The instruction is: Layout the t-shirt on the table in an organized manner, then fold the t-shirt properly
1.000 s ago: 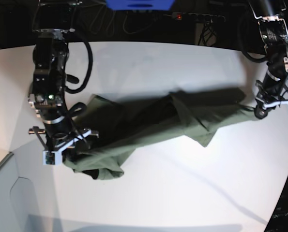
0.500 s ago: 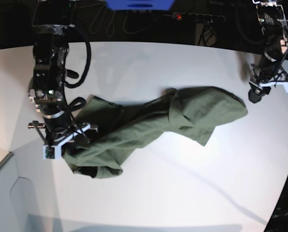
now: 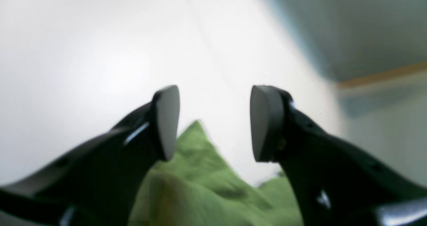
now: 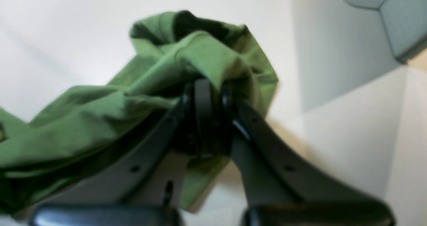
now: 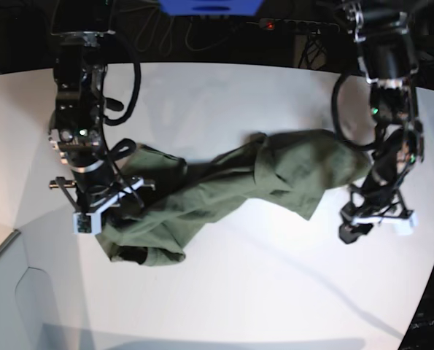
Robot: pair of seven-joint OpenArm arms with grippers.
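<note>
One t-shirt (image 5: 224,193) lies bunched in a long diagonal heap across the one white table (image 5: 224,292). Two arms work it. The right gripper (image 4: 206,96) is clenched on a fold of the cloth at the heap's end nearest it. The left gripper (image 3: 213,122) stands spread apart with nothing between its pads, apparently just off the shirt's far corner, though that view is blurred.

The base view looks down from high above the table (image 5: 224,292), taking in the whole t-shirt (image 5: 231,189) and both arms. The 2 wrist views sit low and very close behind their own fingers (image 3: 166,119), facing slantwise down at the tabletop. All 3 share the t-shirt: the left wrist view sees 1 end, the right wrist view the other.
</note>
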